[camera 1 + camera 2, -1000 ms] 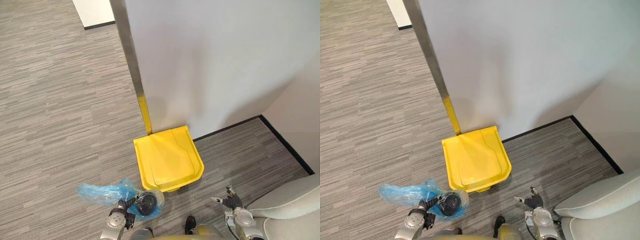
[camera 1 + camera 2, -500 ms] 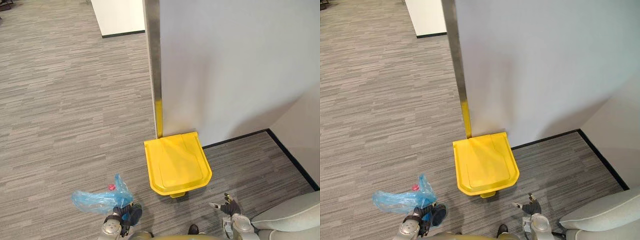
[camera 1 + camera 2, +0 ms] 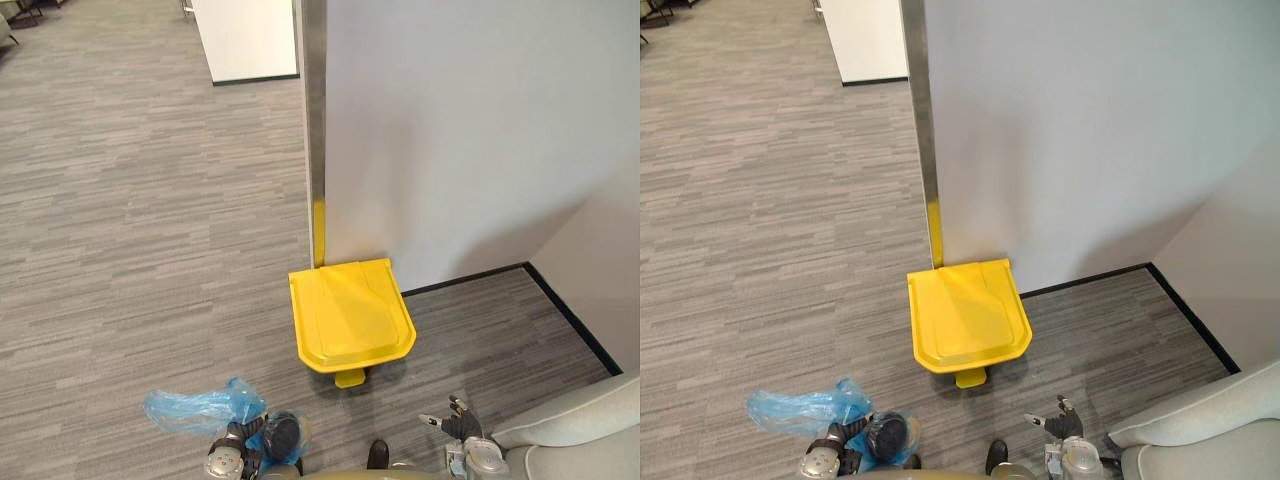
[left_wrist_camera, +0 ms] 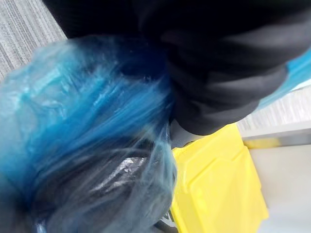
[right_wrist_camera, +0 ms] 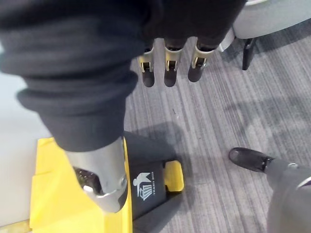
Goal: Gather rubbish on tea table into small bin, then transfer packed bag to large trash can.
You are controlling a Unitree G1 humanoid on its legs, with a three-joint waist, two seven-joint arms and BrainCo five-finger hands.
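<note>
A blue plastic bag [image 3: 193, 408] with dark rubbish in its bulging end [image 3: 284, 436] hangs above the carpet at the lower left. My left hand [image 3: 228, 458] is shut on its gathered neck. In the left wrist view the bag [image 4: 82, 126] sits right against the hand, and the can [image 4: 218, 187] lies beyond it. The large yellow trash can [image 3: 350, 315] stands lid closed against the grey wall, its pedal [image 3: 348, 378] facing me. My right hand [image 3: 460, 430] hovers empty at the lower right with straight fingers [image 5: 168, 73], to the right of the can's front and pedal [image 5: 174, 171].
A grey wall panel [image 3: 470, 130] with a metal edge post [image 3: 314, 120] rises behind the can. A pale grey chair [image 3: 580, 430] stands at the lower right, close to my right hand. Open grey carpet [image 3: 130, 220] spreads to the left.
The whole view has shifted, so the camera moved; the can's pedal has come into sight. The bag stays in my left hand and the right hand keeps its pose.
</note>
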